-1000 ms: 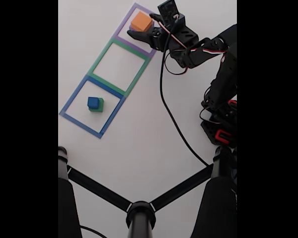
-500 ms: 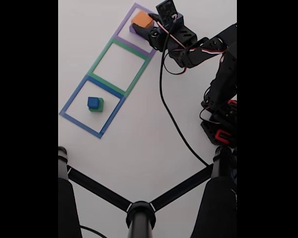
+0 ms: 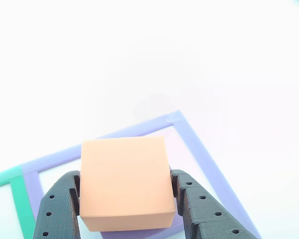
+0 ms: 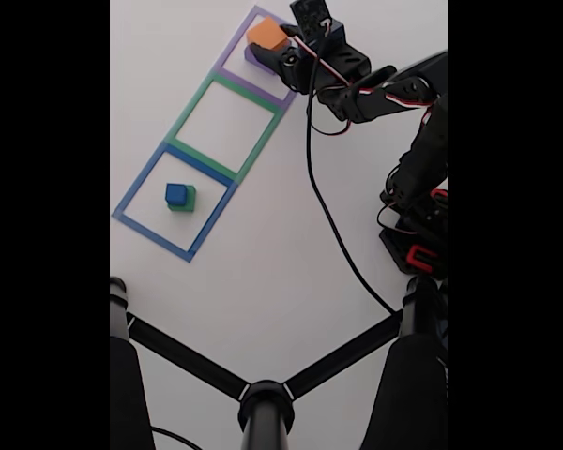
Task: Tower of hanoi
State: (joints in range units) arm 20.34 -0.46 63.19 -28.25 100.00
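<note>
Gripping orange block (image 3: 124, 181), jaws clamp its sides above purple outline (image 3: 204, 159).

Three taped squares (image 4: 227, 115) run in a slanting row across the table (image 4: 263, 262), with blocks at both ends of it.

In the fixed view the second-largest block (image 4: 266, 36) is held over the far end square, just above a flatter block (image 4: 252, 54) peeking out beneath it, with the gripper (image 4: 280, 52) reaching in from the right. In the other view the jaws flank that block (image 3: 124, 181), one on each side. The middle square holds nothing. In the near end square the smallest cube (image 4: 175, 193) rests on a larger cube (image 4: 187, 199).
</note>
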